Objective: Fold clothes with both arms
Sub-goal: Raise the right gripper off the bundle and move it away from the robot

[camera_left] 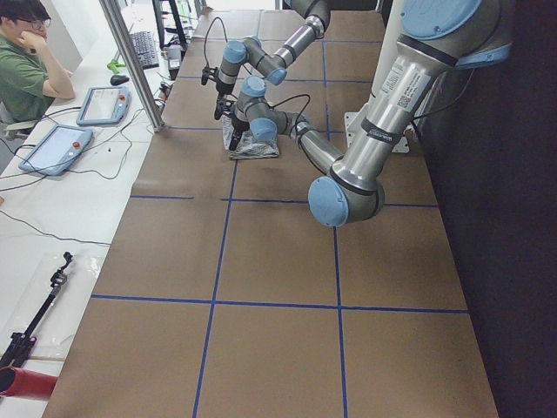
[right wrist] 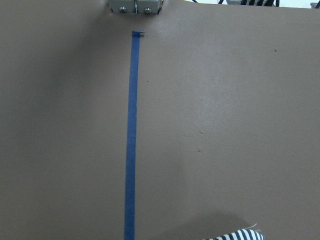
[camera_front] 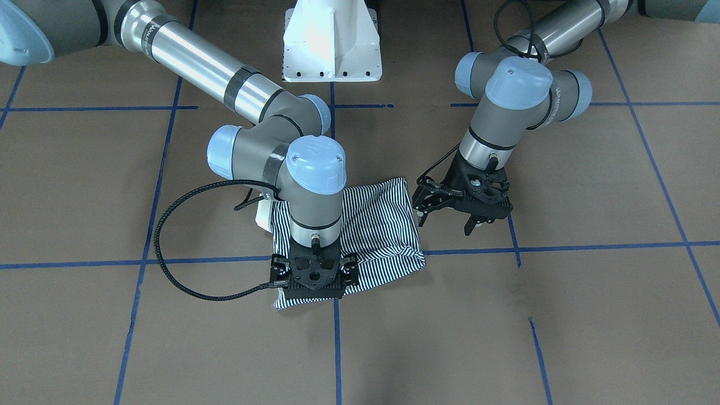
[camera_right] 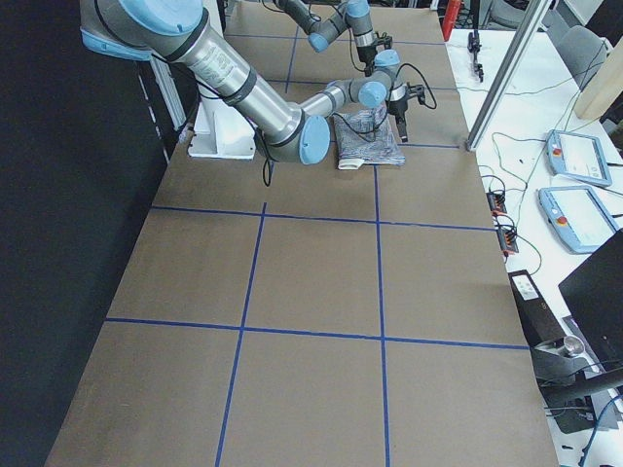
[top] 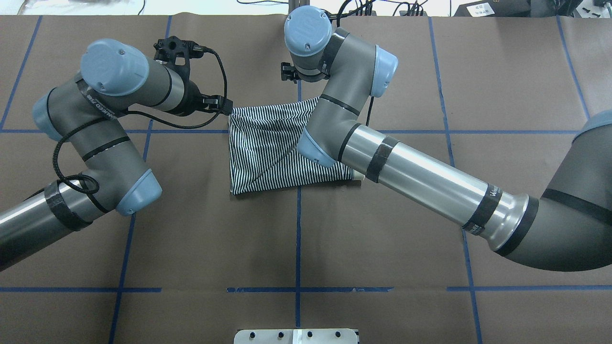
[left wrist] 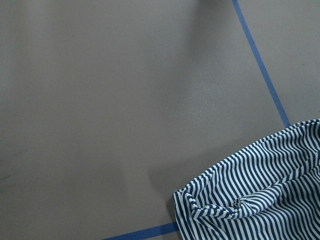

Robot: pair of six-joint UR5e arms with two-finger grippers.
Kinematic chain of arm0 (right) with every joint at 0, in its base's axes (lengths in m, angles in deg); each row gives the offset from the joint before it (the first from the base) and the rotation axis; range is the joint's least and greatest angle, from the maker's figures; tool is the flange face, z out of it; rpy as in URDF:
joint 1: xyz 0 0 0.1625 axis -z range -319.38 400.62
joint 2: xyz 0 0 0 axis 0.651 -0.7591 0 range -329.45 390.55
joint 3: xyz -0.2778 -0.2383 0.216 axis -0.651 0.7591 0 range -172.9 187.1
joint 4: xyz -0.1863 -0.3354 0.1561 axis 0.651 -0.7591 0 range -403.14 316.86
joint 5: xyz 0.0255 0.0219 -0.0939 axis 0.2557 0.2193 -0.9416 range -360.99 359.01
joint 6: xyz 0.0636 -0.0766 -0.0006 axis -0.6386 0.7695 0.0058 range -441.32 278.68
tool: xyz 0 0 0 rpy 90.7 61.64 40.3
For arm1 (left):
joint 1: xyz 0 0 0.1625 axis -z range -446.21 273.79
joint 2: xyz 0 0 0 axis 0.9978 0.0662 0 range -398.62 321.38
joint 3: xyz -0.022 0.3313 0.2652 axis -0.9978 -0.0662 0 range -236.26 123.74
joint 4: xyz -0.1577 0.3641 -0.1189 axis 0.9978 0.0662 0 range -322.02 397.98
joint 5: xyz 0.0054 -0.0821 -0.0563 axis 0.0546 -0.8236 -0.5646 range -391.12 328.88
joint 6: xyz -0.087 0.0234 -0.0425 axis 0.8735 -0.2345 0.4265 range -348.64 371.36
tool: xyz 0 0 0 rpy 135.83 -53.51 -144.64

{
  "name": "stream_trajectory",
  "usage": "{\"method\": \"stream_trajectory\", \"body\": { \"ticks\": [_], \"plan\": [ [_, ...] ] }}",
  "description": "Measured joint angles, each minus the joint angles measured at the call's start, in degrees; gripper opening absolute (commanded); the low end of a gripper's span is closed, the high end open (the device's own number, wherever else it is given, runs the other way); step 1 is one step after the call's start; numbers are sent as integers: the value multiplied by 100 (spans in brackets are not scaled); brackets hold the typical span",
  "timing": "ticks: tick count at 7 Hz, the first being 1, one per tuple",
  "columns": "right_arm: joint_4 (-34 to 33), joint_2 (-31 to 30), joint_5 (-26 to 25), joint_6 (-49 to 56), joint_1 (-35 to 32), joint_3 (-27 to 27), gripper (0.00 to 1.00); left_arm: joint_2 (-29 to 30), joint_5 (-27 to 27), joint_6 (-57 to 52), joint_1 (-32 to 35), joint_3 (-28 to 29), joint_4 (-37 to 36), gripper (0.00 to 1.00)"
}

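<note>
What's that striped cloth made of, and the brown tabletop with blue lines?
The striped polo shirt looks like thin, soft fabric: it creases and bunches. The table looks like matte brown paper or board; unclear which. The blue lines look like tape: flat strips with cut ends.

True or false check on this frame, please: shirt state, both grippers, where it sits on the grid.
1. The shirt lies folded into a compact bundle on the table. True.
2. The left gripper has its jaws shut on the shirt. False: the jaws are spread open and it hangs beside the shirt, apart from it.
3. The right gripper is over the shirt's edge on the side away from the robot's base. True.
4. The shirt sits wholly inside one grid square. False: in the overhead view it straddles the blue tape lines.
</note>
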State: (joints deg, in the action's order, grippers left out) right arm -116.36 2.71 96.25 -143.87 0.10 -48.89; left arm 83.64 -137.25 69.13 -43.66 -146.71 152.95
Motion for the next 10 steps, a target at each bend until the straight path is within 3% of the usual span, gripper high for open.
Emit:
{"method": "stream_trajectory", "body": {
  "ticks": [2, 5, 10],
  "plan": [
    [1, -6, 424, -72, -185, -124, 100, 340, 293, 454, -364, 454, -50, 100],
    [9, -94, 479, -80, -217, -247, 100, 694, 648, 652, -606, 1078, -61, 100],
    [10, -216, 480, -74, -220, -369, 100, 990, 969, 257, -420, 1822, -8, 100]
  ]
}}
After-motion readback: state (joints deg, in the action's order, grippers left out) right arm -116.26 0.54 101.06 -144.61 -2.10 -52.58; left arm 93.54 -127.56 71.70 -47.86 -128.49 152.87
